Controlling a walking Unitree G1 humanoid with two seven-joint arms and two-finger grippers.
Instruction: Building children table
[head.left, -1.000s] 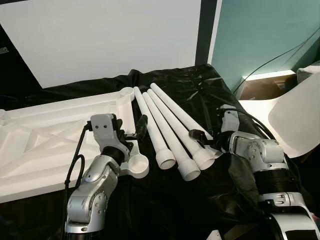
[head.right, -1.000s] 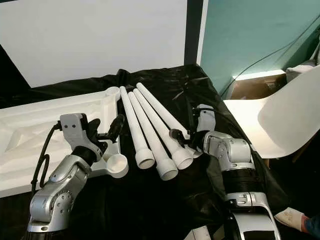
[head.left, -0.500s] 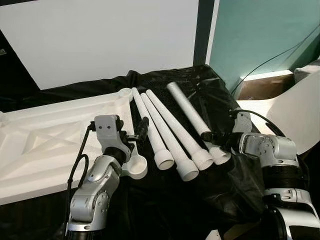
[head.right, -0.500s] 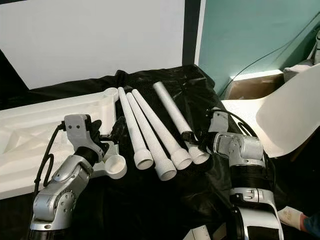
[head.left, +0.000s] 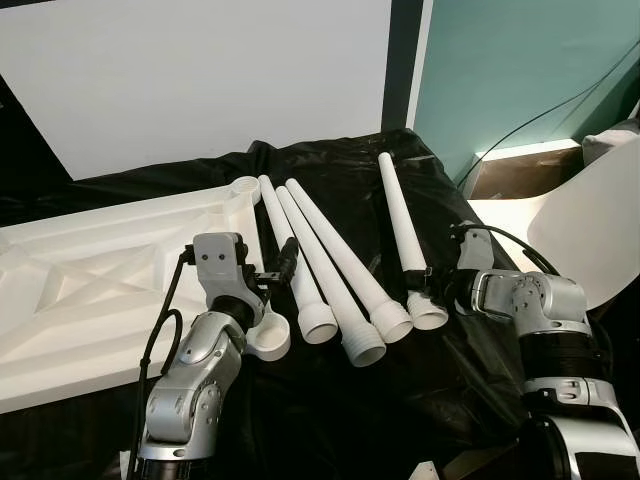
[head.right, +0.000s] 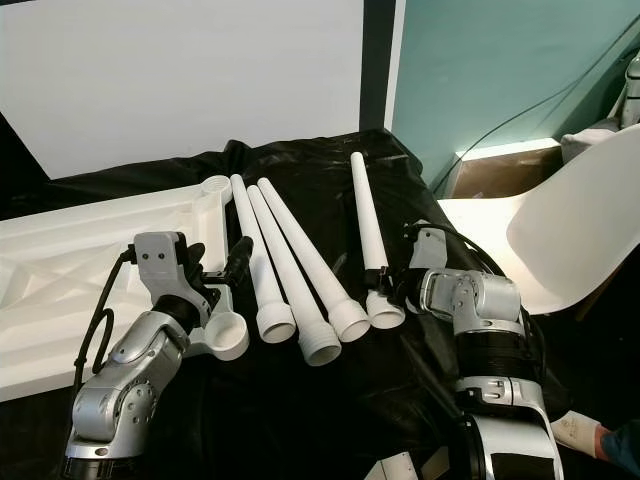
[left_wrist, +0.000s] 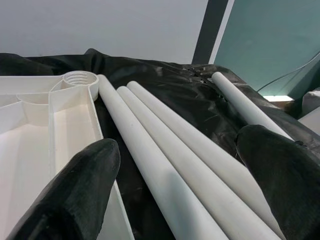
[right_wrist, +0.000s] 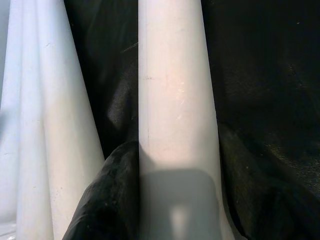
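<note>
Black sheet (head.left: 400, 400) covers surface; white wall (head.left: 200, 70) behind.

head stereo looking down, wrists close-up

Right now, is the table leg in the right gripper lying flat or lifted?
Lying flat: right gripper holds the table leg, its far end resting on the black sheet.

Your right gripper (head.left: 425, 283) is clamped on the fourth table leg (head.left: 402, 225), which lies apart from the three table legs (head.left: 330, 255) beside it, leaving a wedge of bare black sheet (head.left: 360, 215) between them where fingers could pass. Your left gripper (head.left: 272, 270) hangs spread above the tabletop (head.left: 90, 270) edge, its threaded corner socket (head.left: 268, 337) just below. The white chair (head.left: 585, 225) crowds your right side
</note>
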